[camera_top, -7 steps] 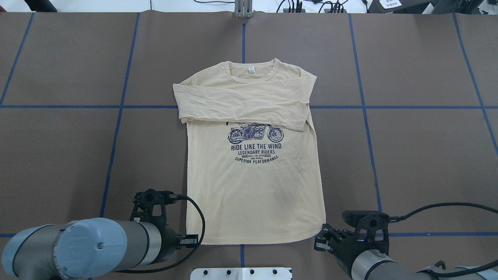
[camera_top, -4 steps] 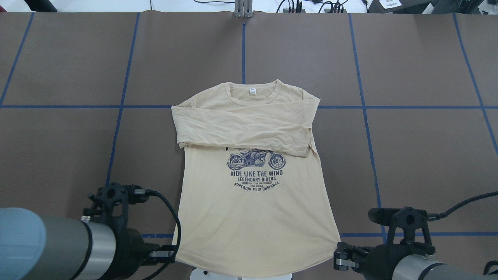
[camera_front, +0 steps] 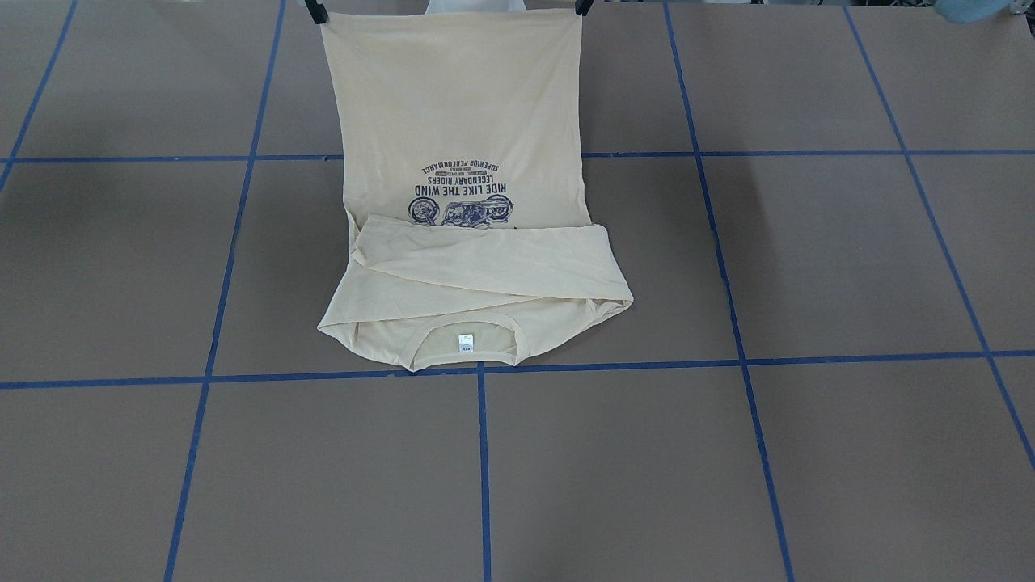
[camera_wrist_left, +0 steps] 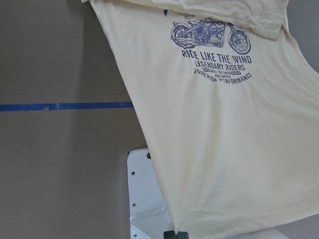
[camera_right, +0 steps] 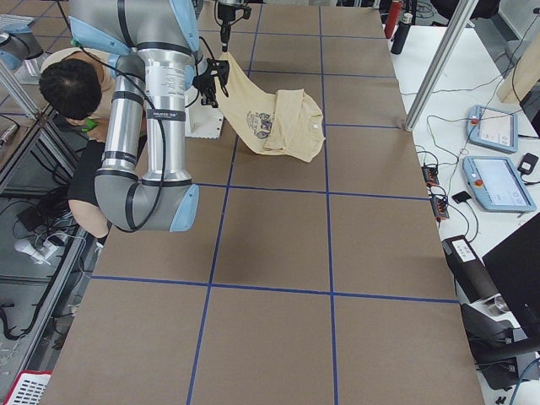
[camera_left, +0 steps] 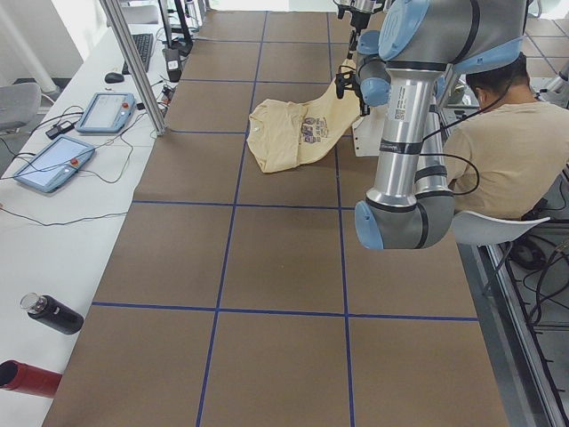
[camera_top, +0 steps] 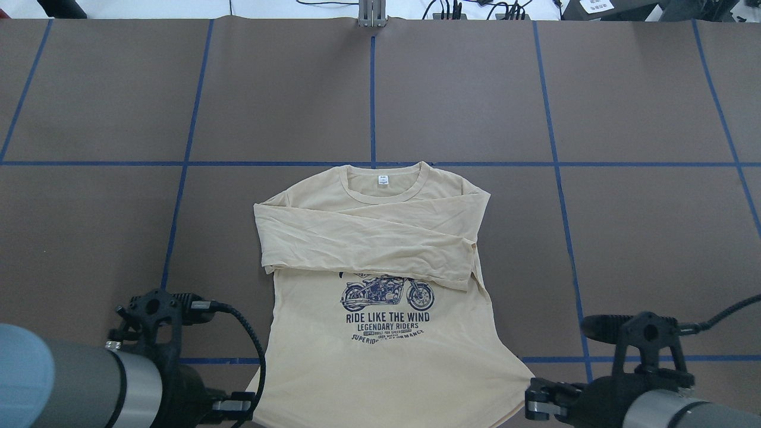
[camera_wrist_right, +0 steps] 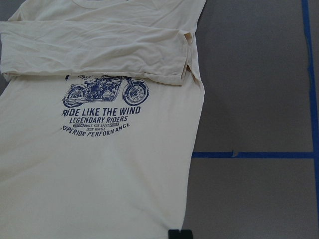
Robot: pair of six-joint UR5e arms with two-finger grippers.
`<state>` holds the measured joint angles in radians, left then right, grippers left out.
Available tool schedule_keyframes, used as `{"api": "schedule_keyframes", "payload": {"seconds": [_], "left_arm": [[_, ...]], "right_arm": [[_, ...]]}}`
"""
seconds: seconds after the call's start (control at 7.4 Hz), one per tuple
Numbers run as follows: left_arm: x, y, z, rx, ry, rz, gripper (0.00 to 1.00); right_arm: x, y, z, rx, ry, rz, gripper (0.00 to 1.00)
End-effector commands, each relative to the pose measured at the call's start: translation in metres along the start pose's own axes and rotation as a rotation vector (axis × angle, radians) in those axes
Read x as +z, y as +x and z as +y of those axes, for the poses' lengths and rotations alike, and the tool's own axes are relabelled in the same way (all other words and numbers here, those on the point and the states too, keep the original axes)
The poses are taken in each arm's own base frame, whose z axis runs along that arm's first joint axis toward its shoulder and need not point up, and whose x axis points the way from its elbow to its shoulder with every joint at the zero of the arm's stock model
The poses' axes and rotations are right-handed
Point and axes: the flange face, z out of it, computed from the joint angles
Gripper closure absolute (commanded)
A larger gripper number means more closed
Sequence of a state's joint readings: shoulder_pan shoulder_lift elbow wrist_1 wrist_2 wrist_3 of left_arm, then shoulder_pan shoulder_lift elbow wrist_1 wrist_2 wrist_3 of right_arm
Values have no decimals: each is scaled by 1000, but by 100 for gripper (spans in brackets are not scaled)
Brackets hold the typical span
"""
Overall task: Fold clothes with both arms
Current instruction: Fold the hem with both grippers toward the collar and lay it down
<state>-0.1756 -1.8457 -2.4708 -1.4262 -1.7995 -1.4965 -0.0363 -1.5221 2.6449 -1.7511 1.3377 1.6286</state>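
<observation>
The cream-yellow long-sleeved T-shirt lies print up with both sleeves folded across its chest and the neck label at the far end. Its collar end rests on the table; its hem end is lifted off it. My left gripper is shut on the hem's left corner; it also shows in the left wrist view. My right gripper is shut on the hem's right corner; it also shows in the right wrist view. The hem is stretched between them.
The white pedestal base sits under the raised hem. The brown table has blue tape lines. A seated person is behind the robot. Tablets and bottles lie on the side bench.
Both grippers have pulled the hem toward the robot. The whole shirt has slid nearer, its collar moving from beyond the far blue line to that line.
</observation>
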Motion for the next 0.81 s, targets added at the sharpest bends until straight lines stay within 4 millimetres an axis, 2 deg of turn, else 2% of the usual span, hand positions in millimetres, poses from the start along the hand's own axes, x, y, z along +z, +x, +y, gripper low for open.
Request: {"api": "schedule_keyframes", "payload": {"seconds": [0.0,0.14,0.27,0.41,0.54,0.68], "left_arm": [[49,6,-62,-31,134,-103,100],[38,-4,-98,-27,198,-123,100],[17,-11,-125,-30,254,-119,100],[-5,-2,-139,-20,296,-86,100],[-16,5,-146,-22,318,-65,100],[-18,2,-157,-36,335,-74,100]], "right_arm": [[75,-48,-50,61,126,59,100],[89,-59,-90,30,195,81,100],[77,-54,-124,57,234,78,100],[65,-51,-147,91,239,63,100],[48,-60,-167,91,242,28,100],[51,-58,-184,87,253,44,100]]}}
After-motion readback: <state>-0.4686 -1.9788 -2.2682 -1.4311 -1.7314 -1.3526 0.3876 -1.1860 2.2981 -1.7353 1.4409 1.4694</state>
